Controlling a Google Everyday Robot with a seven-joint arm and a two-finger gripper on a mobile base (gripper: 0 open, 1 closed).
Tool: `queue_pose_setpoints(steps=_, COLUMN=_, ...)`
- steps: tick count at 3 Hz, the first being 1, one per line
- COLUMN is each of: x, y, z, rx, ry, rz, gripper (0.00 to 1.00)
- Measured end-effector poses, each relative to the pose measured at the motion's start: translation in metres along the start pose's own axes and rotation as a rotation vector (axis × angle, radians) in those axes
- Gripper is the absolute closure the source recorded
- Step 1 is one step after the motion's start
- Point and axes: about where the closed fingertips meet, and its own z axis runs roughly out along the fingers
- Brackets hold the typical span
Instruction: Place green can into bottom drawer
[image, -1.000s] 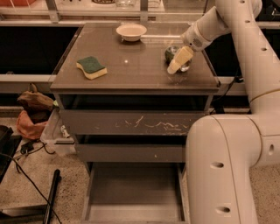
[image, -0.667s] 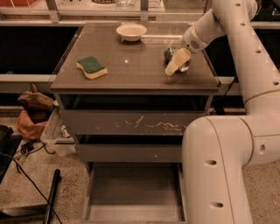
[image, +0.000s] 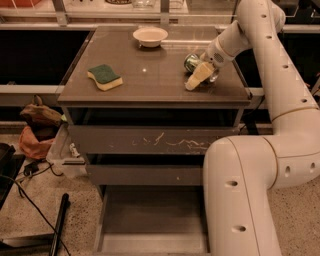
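Barely shifts gripper beside can near right edge; cannot tell its grip. Lift straight, then reach drawer.

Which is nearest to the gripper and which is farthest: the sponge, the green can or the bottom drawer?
Measured from the gripper, at the right side of the tabletop:
1. The green can, right beside it, just behind.
2. The sponge, on the left side.
3. The bottom drawer, pulled open far below, near the floor.

Speckled floor beneath grey-brown cabinet
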Motion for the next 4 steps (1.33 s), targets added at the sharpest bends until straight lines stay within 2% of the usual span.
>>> queue_pose_setpoints(steps=3, x=-0.003, y=0.001, z=-0.003, rx=0.000, ry=0.000, rz=0.001, gripper=0.83)
queue_pose_setpoints(steps=4, x=-0.004, y=0.002, z=-0.010, rx=0.001, ry=-0.008, rz=0.001, gripper=1.00)
